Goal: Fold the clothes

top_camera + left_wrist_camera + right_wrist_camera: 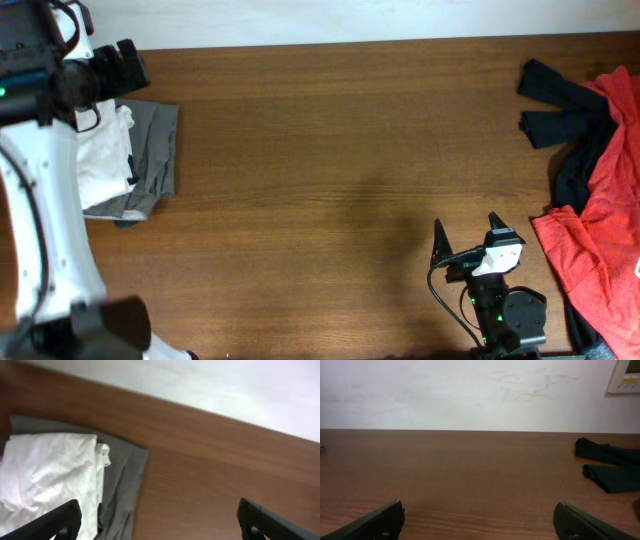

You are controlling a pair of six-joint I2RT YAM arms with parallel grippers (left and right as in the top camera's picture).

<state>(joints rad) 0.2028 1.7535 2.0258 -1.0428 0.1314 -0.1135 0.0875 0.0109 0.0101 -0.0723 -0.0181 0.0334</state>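
We find the right fingers (377, 524) spread wide and empty, low over the tabletop (320, 130). A red garment (600, 235) and a black garment (555, 105) lie at the right edge. At the far left, the left fingers (57, 522) hang spread and empty above the white T-shirt (45, 470), which lies bundled on grey trousers (157, 150).
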